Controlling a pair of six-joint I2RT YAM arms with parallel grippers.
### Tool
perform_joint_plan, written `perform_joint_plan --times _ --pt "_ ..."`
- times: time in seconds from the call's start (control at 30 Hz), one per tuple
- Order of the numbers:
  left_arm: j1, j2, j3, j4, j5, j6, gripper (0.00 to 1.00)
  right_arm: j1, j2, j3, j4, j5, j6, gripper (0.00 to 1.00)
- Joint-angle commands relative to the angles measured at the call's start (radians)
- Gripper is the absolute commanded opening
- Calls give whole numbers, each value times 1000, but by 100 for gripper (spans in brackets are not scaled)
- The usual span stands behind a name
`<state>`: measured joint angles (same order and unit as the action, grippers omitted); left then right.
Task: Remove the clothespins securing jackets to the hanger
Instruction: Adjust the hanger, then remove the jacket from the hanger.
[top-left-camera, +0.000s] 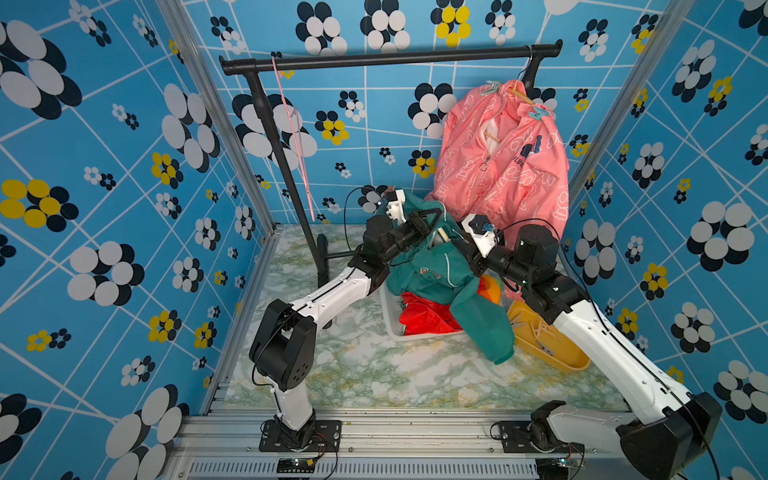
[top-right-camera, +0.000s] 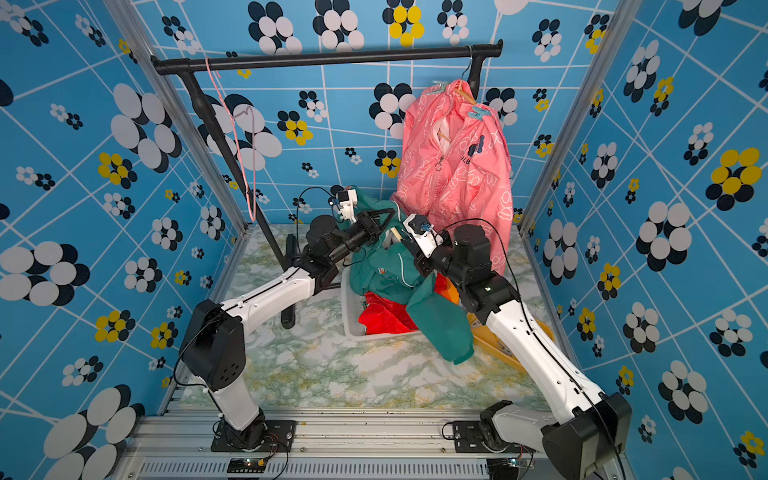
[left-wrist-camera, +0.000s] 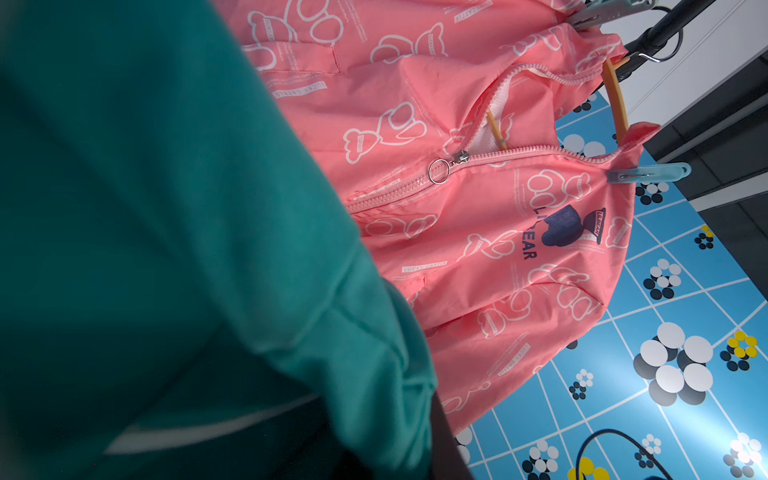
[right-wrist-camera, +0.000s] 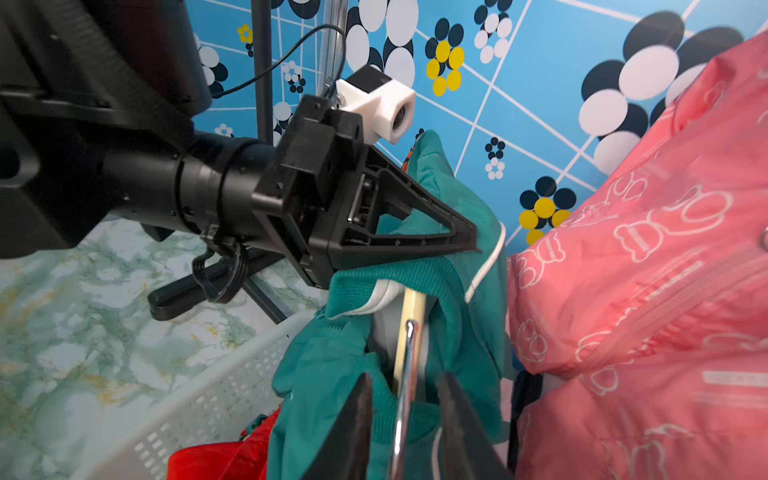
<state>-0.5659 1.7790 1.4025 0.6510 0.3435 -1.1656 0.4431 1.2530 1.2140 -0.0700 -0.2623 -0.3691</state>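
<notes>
- Pink zip jacket with white outline print: hangs at the upper right in both top views, from the black clothes rail. It looks pinned at both shoulders, so I judge its pins are left to do.
- Green zip jacket: sits at the centre of the frame, off the rail, draped over a white plastic basket that holds red fabric. No pin shows on it. The step in hand appears to be sliding it off its hanger.
- Left gripper: at the centre of the right wrist view, jaws closed to a point on the green jacket's shoulder cloth. It should pull slowly along the hanger arm, away from the hook, so the cloth slides rather than snags.
- Right gripper: at the bottom centre of that view, jaws narrowly apart. They straddle the metal hook of the pale wooden hanger without clear contact. It should clamp the hook firmly before the left gripper pulls.
- Pale teal plastic clothespins: slim spring clips. One bites the pink shoulder edge at the right of the left wrist view. Another sits at the top edge, partly cropped.
</notes>
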Motion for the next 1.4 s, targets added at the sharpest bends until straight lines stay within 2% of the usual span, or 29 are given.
perform_joint_plan --times 0.0,0.03,0.07,0.1,0.2,0.23,0.37,0.53,0.73,0.93,1.07,1.13,1.2,1.23,1.27,1.3,1.37 --pt "16 -17 0 17 1 90 0 5 46 54 -20 12 22 12" --pt "18 -27 -4 11 7 102 0 4 59 64 -28 20 23 3" --pt "22 -39 -10 -1 15 119 0 5 64 71 -25 34 28 0" --pt "28 -52 -16 -18 22 142 10 5 68 76 -25 50 29 0" --pt "43 -122 -51 -132 15 284 65 5 64 99 -41 76 14 0" --pt "42 -154 -65 -188 -17 354 76 5 63 112 -51 80 8 0" --pt "41 -257 -108 -314 -86 544 79 5 84 197 -122 86 -16 0" --pt "27 -296 -105 -405 -80 671 75 5 96 251 -144 85 -22 0" --pt "-35 -258 -46 -499 -106 830 67 4 119 310 -189 71 -29 0" --pt "-58 -200 -4 -481 -113 851 65 5 120 323 -213 59 -28 0" --pt "-76 -170 32 -493 -166 884 46 5 113 322 -223 60 -31 0" --pt "-81 -157 42 -486 -184 905 44 5 104 319 -229 60 -32 0" --pt "-81 -141 56 -484 -208 924 33 5 96 311 -231 62 -30 0" --pt "-81 -135 63 -483 -220 931 27 5 91 304 -233 61 -28 0" --pt "-81 -129 69 -478 -232 936 11 5 86 300 -239 63 -28 0" --pt "-81 -124 75 -477 -245 937 0 5 83 296 -248 68 -29 0" --pt "-81 -114 95 -487 -271 955 0 4 71 281 -255 88 -34 0"
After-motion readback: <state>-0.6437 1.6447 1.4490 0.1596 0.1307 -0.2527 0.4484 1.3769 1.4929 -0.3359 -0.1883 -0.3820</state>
